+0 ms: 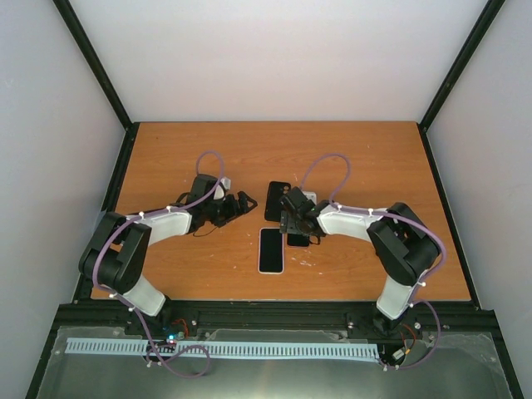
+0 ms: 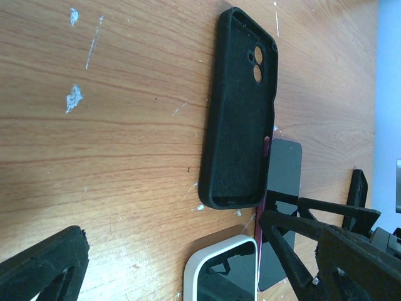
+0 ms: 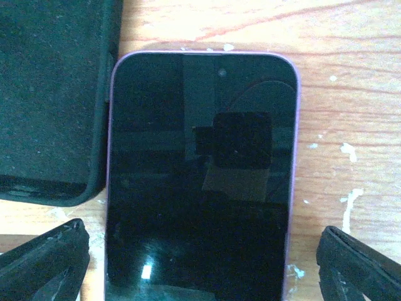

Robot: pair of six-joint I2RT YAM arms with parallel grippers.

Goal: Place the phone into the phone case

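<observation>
Near the middle of the counter [image 1: 357, 158] the black phone case [image 2: 241, 113] lies flat with its hollow side up, camera cut-outs showing, and nothing inside it. Just beside it, toward the counter's right edge and a little nearer the near edge, the purple-rimmed phone [image 3: 200, 175] lies screen up on the wood; one long side runs close along the case's wall, and no part of it rests over the case. The right arm's fingers [image 3: 44, 263] stand wide apart on either side of the phone's lower end and look clear of its edges, so nothing is gripped. The left arm's fingers [image 2: 44, 269] are spread too and hold nothing; they hang over bare wood on the case's other side, toward the left edge. A second handset with a white rim [image 1: 271, 249] lies closer to the near edge, apart from both arms. By my reading the task is at its very start: the phone is neither lifted nor lined up with the case. What remains is closing on the phone, carrying it over the case, seating it and pressing the corners in.
</observation>
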